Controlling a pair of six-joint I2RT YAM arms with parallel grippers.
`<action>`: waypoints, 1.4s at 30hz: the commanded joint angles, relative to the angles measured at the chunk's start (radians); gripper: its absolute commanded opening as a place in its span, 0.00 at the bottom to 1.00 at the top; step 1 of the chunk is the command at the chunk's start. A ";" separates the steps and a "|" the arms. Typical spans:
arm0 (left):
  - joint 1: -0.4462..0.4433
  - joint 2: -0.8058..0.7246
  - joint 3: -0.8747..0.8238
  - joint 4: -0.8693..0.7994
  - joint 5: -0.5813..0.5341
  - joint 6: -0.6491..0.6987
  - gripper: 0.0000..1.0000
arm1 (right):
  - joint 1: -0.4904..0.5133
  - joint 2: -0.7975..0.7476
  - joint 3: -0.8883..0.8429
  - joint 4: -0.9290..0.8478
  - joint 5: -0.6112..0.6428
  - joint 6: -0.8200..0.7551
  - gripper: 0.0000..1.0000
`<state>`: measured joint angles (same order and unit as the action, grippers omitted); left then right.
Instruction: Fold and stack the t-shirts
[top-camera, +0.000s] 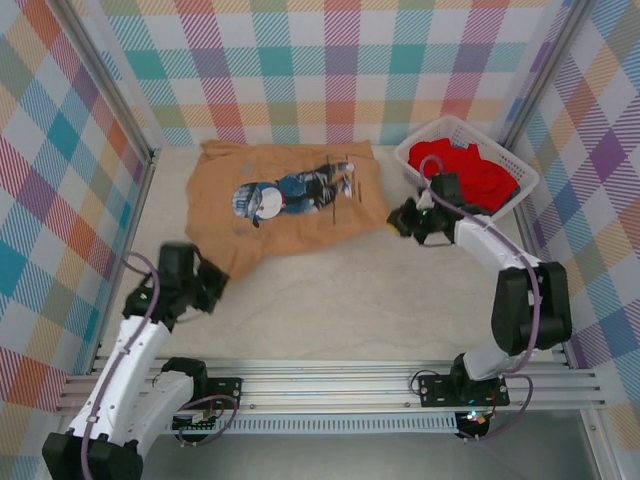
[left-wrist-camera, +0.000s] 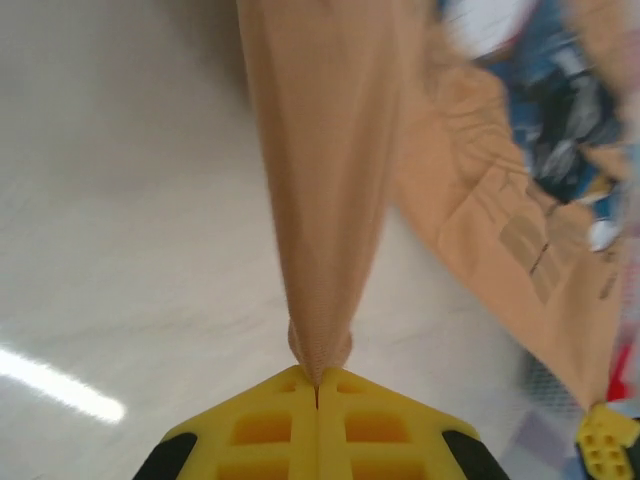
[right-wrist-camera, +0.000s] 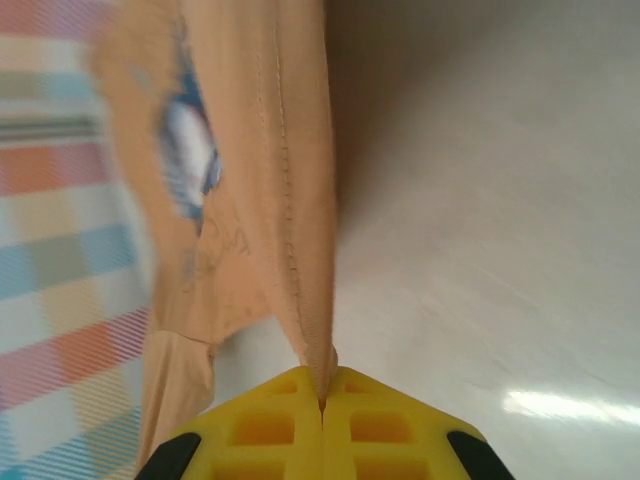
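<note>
Top external view: a pale marbled surface is enclosed on three sides by pastel plaid walls, with an aluminium rail along the near edge. The tan-orange t-shirt lies spread at the far centre, print up. The left jaws are closed on its near-left corner; the right jaws are closed on its near-right corner. The red t-shirt sits in the white basket at the far right.
</note>
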<state>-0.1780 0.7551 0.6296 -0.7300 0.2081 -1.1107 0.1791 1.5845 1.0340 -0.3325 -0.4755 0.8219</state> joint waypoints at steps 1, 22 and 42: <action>-0.092 -0.065 -0.076 0.024 -0.017 -0.120 0.00 | 0.005 0.040 -0.056 -0.032 0.033 -0.075 0.00; -0.484 0.356 0.026 -0.031 -0.103 -0.259 0.00 | 0.044 -0.103 -0.165 -0.323 0.430 -0.113 0.00; -0.454 0.488 1.394 -0.151 -0.953 0.534 0.00 | 0.110 -0.281 0.461 -0.088 0.310 -0.299 0.00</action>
<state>-0.6357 1.2236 1.9179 -0.9340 -0.5892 -0.8082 0.2840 1.3342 1.4326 -0.4778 -0.1280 0.5587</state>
